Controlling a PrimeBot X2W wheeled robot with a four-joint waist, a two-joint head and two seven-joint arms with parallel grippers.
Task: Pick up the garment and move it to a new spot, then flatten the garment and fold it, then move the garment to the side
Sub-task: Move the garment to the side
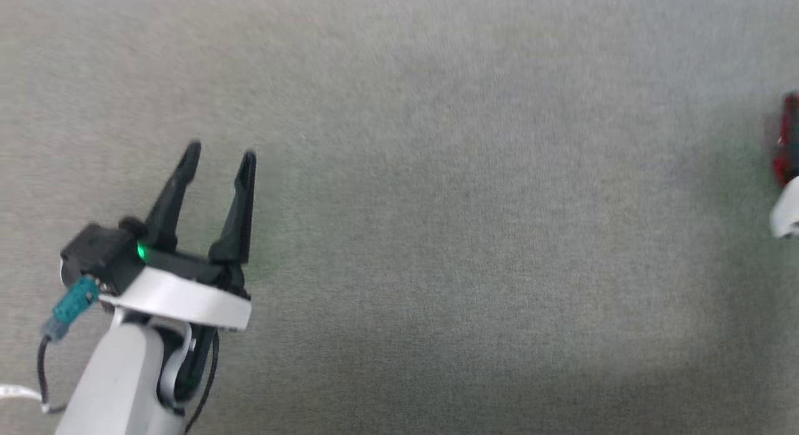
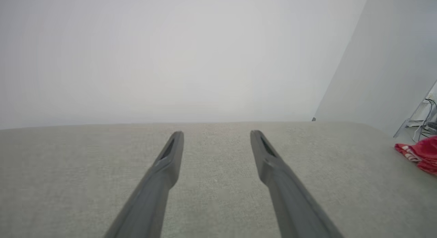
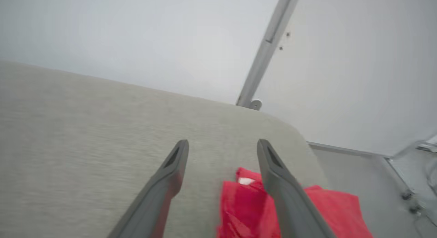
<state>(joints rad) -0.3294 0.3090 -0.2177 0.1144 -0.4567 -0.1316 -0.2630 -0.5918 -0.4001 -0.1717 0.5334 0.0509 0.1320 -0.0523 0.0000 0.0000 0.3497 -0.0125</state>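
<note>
- The left pincer [image 1: 220,151] hovers over the near left part of the grey counter [image 1: 437,235], its two dark fingers spread wide with nothing between them.
- Seen from its own wrist, the left pincer [image 2: 216,133] points across bare grey cloth toward the far edge and touches nothing.
- The right pincer [image 3: 222,142] is wide open too, and nothing is caught between its fingers.
- The red shirt [image 3: 244,204] lies bunched on the counter [image 3: 102,128] below the right pincer. The right-hand finger [image 3: 286,197] crosses in front of it, and I cannot tell whether it touches the cloth.
- The shirt sits hard by the counter's right edge, just short of the rounded far corner, with a small white patch showing at its far end.
- From the head camera only a red sliver of the shirt [image 1: 790,135] peeks in at the right side, well apart from the left pincer.
- From the left wrist, the shirt [image 2: 421,152] shows red with striped trim at the counter's right edge.
</note>
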